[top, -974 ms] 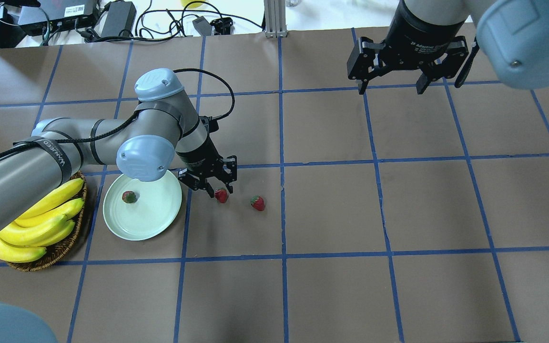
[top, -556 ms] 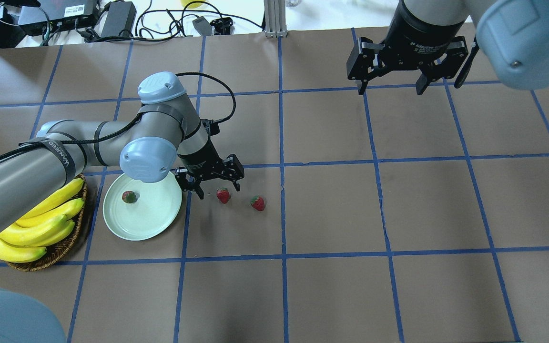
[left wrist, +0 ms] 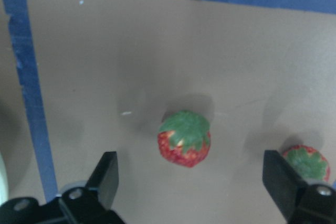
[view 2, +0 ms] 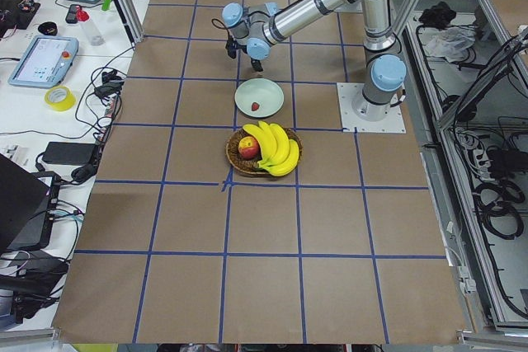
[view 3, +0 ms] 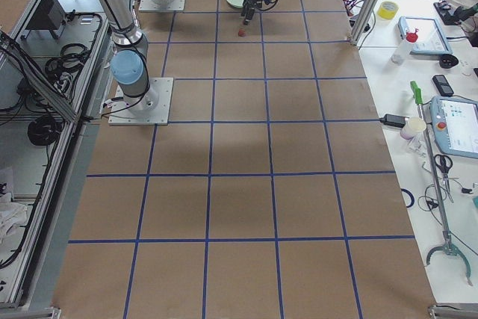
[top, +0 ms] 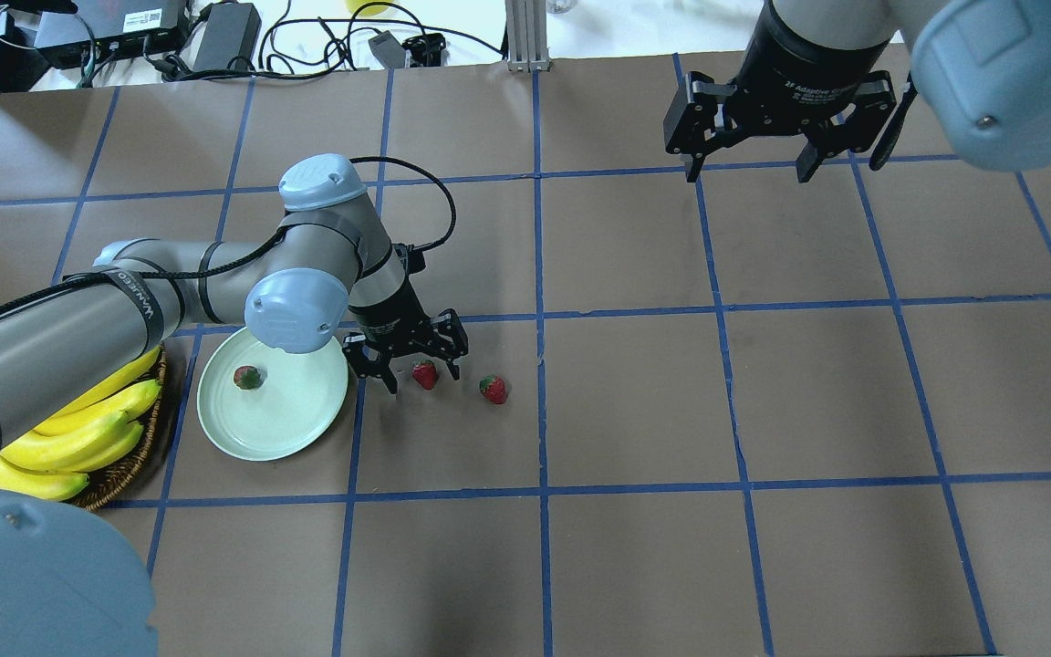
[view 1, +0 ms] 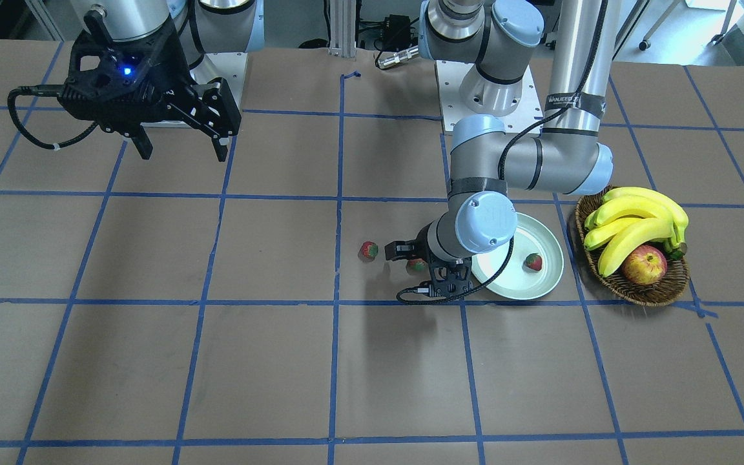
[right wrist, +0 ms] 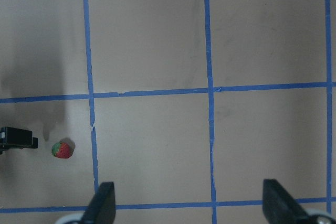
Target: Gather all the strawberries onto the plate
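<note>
One strawberry [top: 424,373] [left wrist: 184,138] stands on the table, cap up, between the spread fingers of my open left gripper [top: 421,372] [left wrist: 194,182] [view 1: 418,266]; neither finger touches it. A second strawberry [top: 493,390] [view 1: 368,250] [right wrist: 62,150] lies just to its right, outside the gripper. The third strawberry [top: 247,377] [view 1: 533,261] rests on the pale mint plate [top: 279,438] [view 1: 514,294], which sits just left of the left gripper. My right gripper [top: 749,166] [view 1: 181,150] [right wrist: 191,205] hangs open and holds nothing, high over the far right of the table.
A wicker basket [top: 115,474] [view 1: 650,294] with bananas [view 1: 637,216] and an apple [view 1: 644,265] stands left of the plate. Cables and boxes [top: 224,36] line the far edge. Blue tape marks a grid on the brown table.
The left arm has come down a little. Its fingers, earlier closer together around the strawberry, now stand wide on either side of it. The right arm has stayed put.
</note>
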You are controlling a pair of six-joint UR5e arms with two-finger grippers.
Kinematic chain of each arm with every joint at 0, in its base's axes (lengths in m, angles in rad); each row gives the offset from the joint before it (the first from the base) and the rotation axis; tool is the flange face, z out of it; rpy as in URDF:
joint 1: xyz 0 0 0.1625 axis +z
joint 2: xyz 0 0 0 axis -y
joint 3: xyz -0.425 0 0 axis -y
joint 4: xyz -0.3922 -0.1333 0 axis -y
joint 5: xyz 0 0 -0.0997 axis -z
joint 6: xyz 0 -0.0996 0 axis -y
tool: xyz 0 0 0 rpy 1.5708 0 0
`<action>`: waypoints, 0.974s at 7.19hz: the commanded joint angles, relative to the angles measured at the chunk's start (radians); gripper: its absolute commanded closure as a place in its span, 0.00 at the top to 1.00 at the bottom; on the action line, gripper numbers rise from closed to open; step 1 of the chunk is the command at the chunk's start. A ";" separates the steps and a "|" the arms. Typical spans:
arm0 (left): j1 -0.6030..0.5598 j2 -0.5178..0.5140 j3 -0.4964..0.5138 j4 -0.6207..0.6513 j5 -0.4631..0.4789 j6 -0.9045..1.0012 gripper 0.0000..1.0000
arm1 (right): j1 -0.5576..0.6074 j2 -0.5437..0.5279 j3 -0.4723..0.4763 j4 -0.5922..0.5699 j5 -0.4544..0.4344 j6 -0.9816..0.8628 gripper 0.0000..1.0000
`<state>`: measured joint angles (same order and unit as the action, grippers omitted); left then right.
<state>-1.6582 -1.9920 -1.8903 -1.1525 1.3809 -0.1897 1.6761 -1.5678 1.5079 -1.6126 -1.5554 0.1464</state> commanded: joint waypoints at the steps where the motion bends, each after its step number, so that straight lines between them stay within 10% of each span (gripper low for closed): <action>1: 0.000 -0.005 -0.001 -0.004 -0.002 -0.004 0.17 | -0.001 -0.001 0.000 0.003 0.000 -0.001 1.00; 2: 0.000 -0.007 0.005 -0.010 -0.006 0.004 0.00 | -0.001 -0.004 0.000 0.016 -0.005 0.001 1.00; 7: 0.018 0.025 0.104 -0.079 -0.003 0.002 0.00 | 0.001 -0.005 0.000 0.016 -0.002 0.005 1.00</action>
<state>-1.6506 -1.9814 -1.8384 -1.1804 1.3713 -0.1930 1.6762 -1.5747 1.5079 -1.5935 -1.5640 0.1517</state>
